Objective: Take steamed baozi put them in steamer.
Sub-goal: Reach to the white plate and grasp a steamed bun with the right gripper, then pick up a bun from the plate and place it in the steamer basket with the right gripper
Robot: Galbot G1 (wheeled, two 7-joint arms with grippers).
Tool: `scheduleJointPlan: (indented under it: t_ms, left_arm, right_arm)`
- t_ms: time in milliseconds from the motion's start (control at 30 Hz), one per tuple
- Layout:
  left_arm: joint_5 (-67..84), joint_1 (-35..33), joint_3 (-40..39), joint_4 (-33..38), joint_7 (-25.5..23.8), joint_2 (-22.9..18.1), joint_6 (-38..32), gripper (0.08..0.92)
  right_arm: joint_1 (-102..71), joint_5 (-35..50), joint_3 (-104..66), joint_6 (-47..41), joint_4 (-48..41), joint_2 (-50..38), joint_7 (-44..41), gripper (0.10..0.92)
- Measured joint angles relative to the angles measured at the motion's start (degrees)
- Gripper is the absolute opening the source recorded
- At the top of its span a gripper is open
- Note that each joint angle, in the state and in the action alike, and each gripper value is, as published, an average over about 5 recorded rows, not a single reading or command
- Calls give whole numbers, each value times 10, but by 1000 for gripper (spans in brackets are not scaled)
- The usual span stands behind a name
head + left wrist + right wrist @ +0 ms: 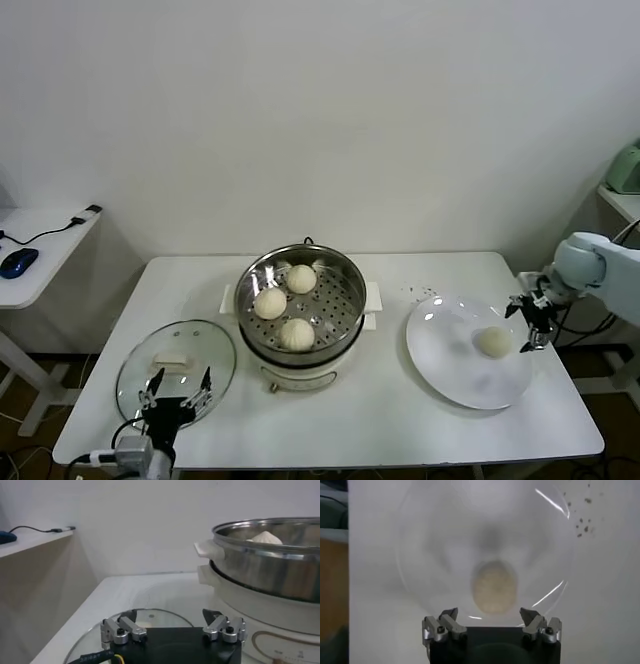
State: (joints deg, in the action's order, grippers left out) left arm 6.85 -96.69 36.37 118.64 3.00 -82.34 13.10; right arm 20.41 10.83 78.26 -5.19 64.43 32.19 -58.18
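Three baozi sit in the steamer mid-table, on its perforated tray. A 4th bun lies alone on the white plate to the robot's right. R gripper hangs just beside that bun at the plate's far-right rim, jaws spread, nothing in them; wrist cam has the bun right ahead between the fingertips, w/ dark crumbs on the table past the plate. L gripper is parked low over the glass lid front-left, jaws also spread, empty.
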Motion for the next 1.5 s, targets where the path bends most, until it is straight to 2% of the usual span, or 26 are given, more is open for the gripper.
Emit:
scheduleJointPlan:
  t_ms: [367,767,867,1033,1300,1500]
  left_arm:
    - [-1,2,-4,-6,0,-2,-3,823]
    - [-4,0,-8,-5,1,-1,-3,823]
    - [-5,-1,-9,-4,1,-1,-4,823]
    - [-6,-2,-10,0,1,-2,-3,823]
    - [-7,-6,-12,5,2,-3,-3,823]
    - [-7,-5,-14,12,0,-3,2,823]
  right_arm:
    - [-89,-23,-80,-29,-47,31,27,823]
    - [-112,-27,-104,-37,-58,52,32,823]
    - [-112,-28,-105,-37,-58,53,28,796]
    - [-107,-26,-99,-39,-52,51,19,696]
    - [-60,-4,-63,-42,-29,45,7,677]
    - [63,62,33,-46,4,62,-3,677]
